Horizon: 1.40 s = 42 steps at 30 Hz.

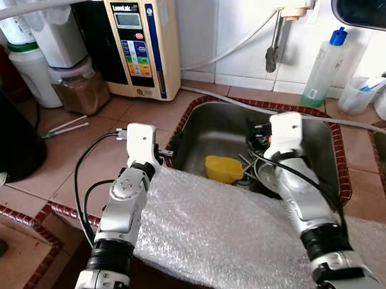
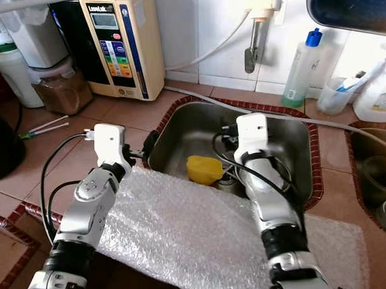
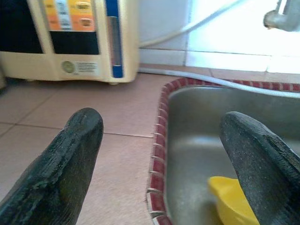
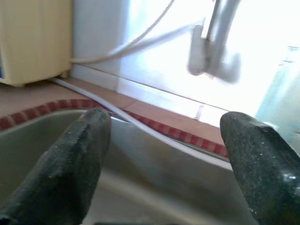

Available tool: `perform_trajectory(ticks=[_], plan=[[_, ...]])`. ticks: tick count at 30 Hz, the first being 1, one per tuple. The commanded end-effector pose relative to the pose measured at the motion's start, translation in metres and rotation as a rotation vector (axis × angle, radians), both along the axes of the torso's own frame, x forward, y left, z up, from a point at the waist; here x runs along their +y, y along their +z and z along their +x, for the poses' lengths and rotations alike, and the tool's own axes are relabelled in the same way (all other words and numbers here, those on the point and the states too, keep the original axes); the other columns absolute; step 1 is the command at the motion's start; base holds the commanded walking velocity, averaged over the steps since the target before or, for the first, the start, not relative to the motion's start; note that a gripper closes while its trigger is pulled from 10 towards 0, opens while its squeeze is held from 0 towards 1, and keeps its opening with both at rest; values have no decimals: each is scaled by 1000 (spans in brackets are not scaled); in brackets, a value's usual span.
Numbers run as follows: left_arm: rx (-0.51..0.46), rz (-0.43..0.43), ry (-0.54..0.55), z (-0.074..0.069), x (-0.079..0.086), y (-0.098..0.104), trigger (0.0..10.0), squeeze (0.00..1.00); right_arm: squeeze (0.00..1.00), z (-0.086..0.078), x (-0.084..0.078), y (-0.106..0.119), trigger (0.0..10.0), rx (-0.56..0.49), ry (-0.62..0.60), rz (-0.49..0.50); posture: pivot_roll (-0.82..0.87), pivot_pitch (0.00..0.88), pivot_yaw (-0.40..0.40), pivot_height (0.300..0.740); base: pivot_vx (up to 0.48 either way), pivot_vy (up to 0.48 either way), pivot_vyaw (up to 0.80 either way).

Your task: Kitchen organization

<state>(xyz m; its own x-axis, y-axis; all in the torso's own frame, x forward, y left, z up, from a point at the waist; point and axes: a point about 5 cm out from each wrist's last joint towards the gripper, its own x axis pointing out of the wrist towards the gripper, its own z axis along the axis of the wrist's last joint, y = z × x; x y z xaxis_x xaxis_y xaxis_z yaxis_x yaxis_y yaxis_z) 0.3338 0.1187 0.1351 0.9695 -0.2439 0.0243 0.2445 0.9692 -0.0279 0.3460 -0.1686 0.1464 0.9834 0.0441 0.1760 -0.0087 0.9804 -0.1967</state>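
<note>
Over the sink (image 1: 199,134), both pincers gape; yellow scoop (image 1: 223,168) lies crosswise.

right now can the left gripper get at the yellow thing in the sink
Probably yes. The left gripper is open at the sink rim, and the yellow piece lies just beyond, nothing between them.

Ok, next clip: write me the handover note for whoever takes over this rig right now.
Left claw: open, empty, over the left rim of the sink.
Right claw: open, empty, over the sink, facing the tap.
Things: a yellow scoop and some metal pieces lie in the sink; bubble wrap covers the counter edge in front; a soap bottle stands behind the sink, a water machine to its left.
Done: nothing is held or visibly sorted.
Left: probably empty the sink, starting with the scoop.
</note>
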Motion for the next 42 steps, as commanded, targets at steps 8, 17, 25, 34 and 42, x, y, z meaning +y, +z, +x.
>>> perform_trajectory(ticks=[8, 17, 25, 34, 42], plan=[[20, 33, 53, -15, 14, -7, 10000, 1000, 1000, -17, -29, 7, 10000, -55, -58, -41, 32, 0, 55, 740, 0, 0, 0], [39, 32, 141, -19, 23, -9, 10000, 1000, 1000, -30, -39, 4, 10000, -34, -89, -65, 10, 0, 49, 740, 0, 0, 0], [68, 43, 129, -17, 18, -10, 10000, 0, 1000, -29, -37, 3, 10000, -13, -87, -79, 5, 0, 38, 740, 0, 0, -638], [100, -38, 123, -13, 22, -4, 10000, 0, 1000, -28, -25, 9, 10000, -10, -55, -69, -19, 0, 0, 740, 0, 0, -587], [39, -4, 134, -18, 20, 4, 10000, 0, 1000, -30, -20, 9, 10000, 5, -35, -58, -9, 0, -4, 740, 0, 0, 0]])
